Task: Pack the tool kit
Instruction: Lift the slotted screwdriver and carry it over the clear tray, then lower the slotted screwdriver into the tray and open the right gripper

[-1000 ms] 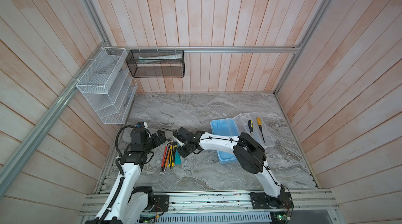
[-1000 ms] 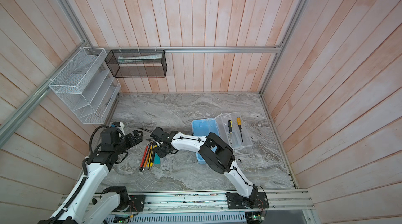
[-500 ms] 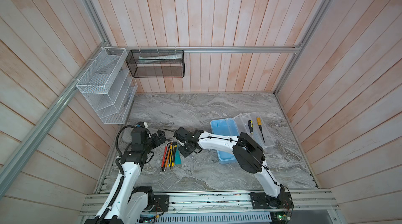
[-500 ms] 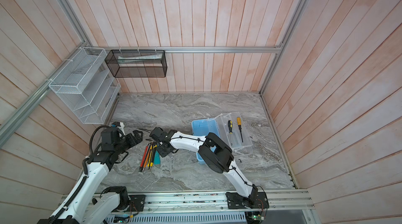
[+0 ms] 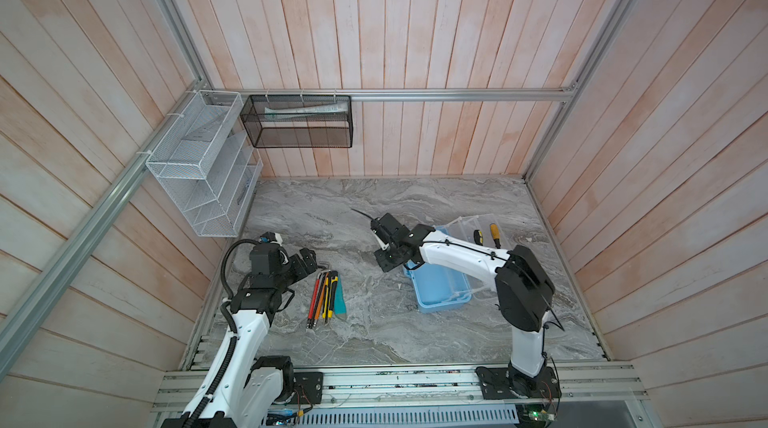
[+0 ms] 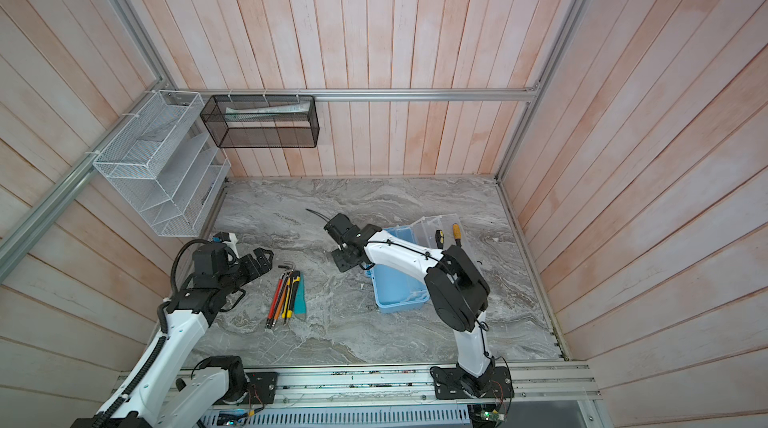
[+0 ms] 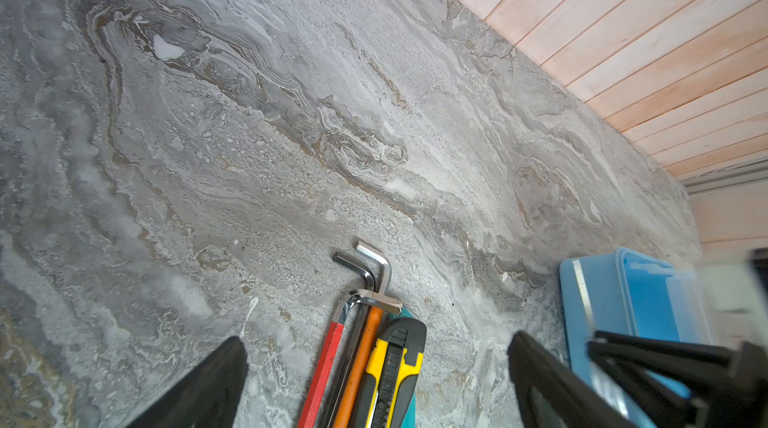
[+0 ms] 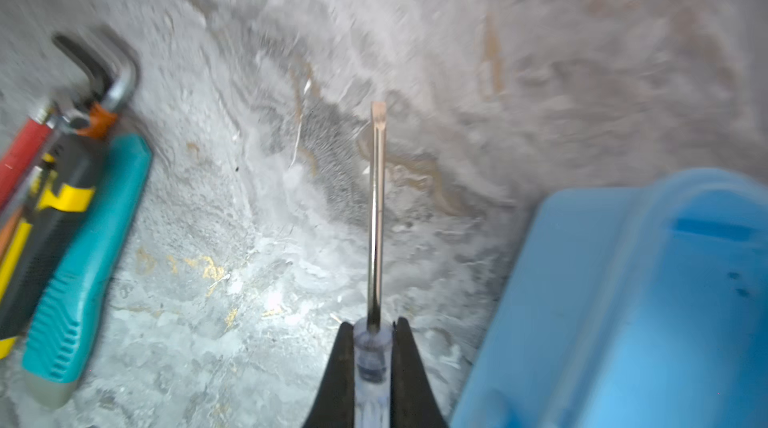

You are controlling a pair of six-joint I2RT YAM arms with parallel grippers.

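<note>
Right tool (image 8: 371, 328): pressed together on the clear handle of a flat-blade screwdriver (image 8: 376, 205); the steel shaft sticks straight out past the fingertips (image 8: 340, 359) over bare marble. This wrist view is blurred, but the tip is held clear of the desk.
Right tool, place: over the middle of the desk (image 5: 374, 334), just beside the far left corner of the blue box (image 5: 440, 293).
Left tool (image 7: 376, 338): spread wide with nothing between the fingers, low near the desk's left edge, with the loose tools just beside it.
Blue box: open, on the right half of the desk, nearer the right edge than the left and about midway between front and rear.
Clear tray (image 5: 463, 228): against the box's right side, towards the rear right corner.
In the tray: a black-handled screwdriver (image 5: 478, 235) and an orange-handled screwdriver (image 5: 494, 231), side by side.
Loose tools: in a tight row on the front left part of the desk, well apart from the box.
Row, from the left edge inward: hex keys (image 5: 316, 301) with red and orange sleeves, a yellow-and-black utility knife (image 7: 395, 367), a teal utility knife (image 8: 83, 259), each touching the next.
Walls: white wire rack (image 5: 199, 168) on the left wall, black mesh basket (image 5: 297, 122) on the rear wall.
</note>
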